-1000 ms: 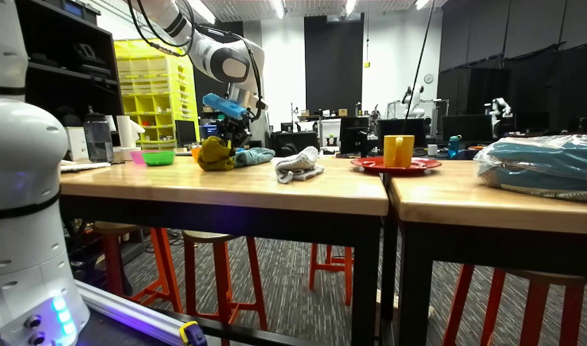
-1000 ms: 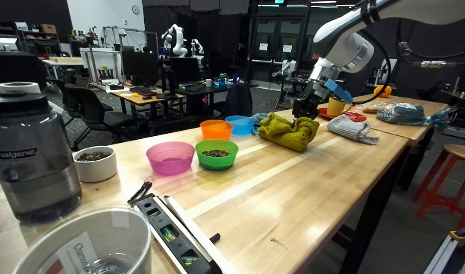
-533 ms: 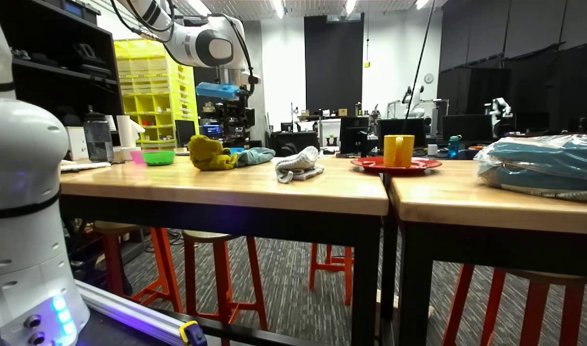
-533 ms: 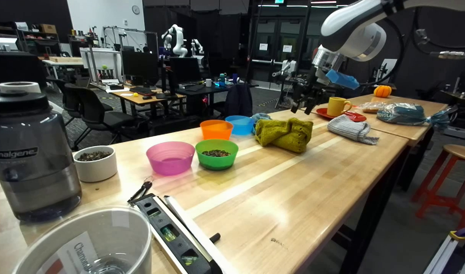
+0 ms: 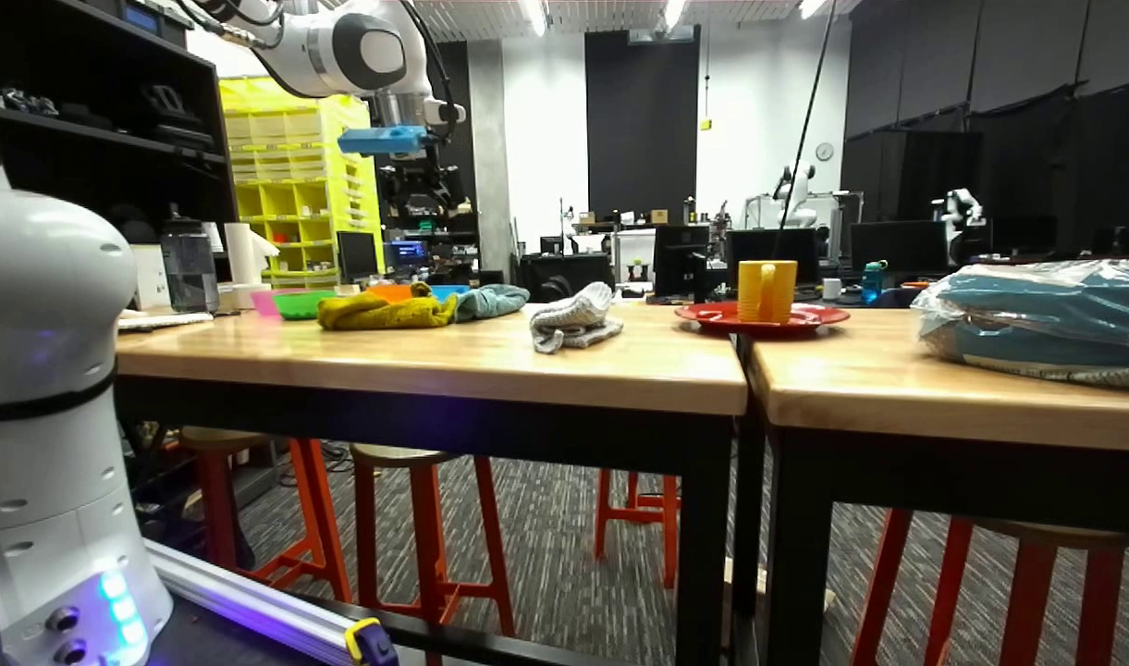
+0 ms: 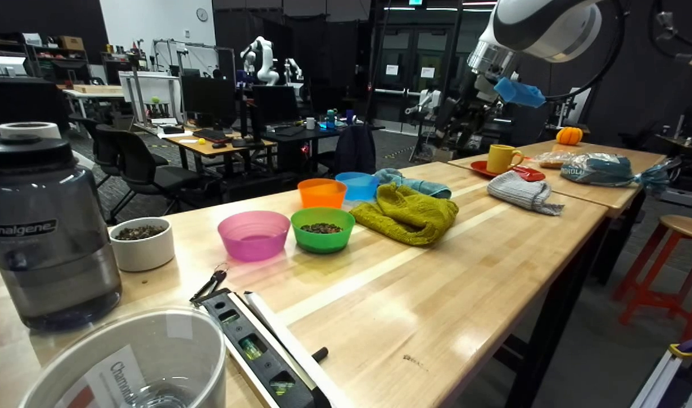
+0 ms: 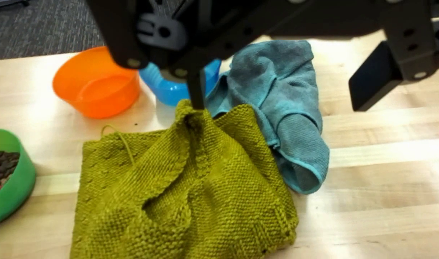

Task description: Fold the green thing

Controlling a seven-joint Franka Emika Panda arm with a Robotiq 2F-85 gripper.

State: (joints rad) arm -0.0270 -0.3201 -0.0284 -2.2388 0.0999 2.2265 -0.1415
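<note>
Looking at a green cloth [image 7: 219, 187], more olive than green tbh, in a heap on the wooden table [image 6: 380, 317]. Doubled over on itself but pretty scruffy, with a raised peak, a gaping pocket between layers and a loose strand by one flat corner. Probably down to thick, springy knit. Would call the fold roughly begun, nowhere near tidy.

Not holding anything with the gripper [image 7: 279, 102]: fingers [image 7: 374, 77] far apart, only air between the tips. Don't be fooled by the apparent fingertip contact with the peak in the wrist view, btw. Hanging well above the green cloth in both exterior views. Guessing at the reason: high enough to clear that lump and get a good look down before another grab.

Worth watching the blue cloth [image 7: 295, 93] right up against the green cloth; can't tell if actually touching. Easy to pinch by mistake, so better to aim away from that side. Also see a blue bowl [image 7: 172, 88], an orange bowl [image 7: 97, 86] and a green bowl [image 6: 323, 231] near the green cloth, probably off to the sides to leave room for working. Could get nudged by a wide sideways drag.
</note>
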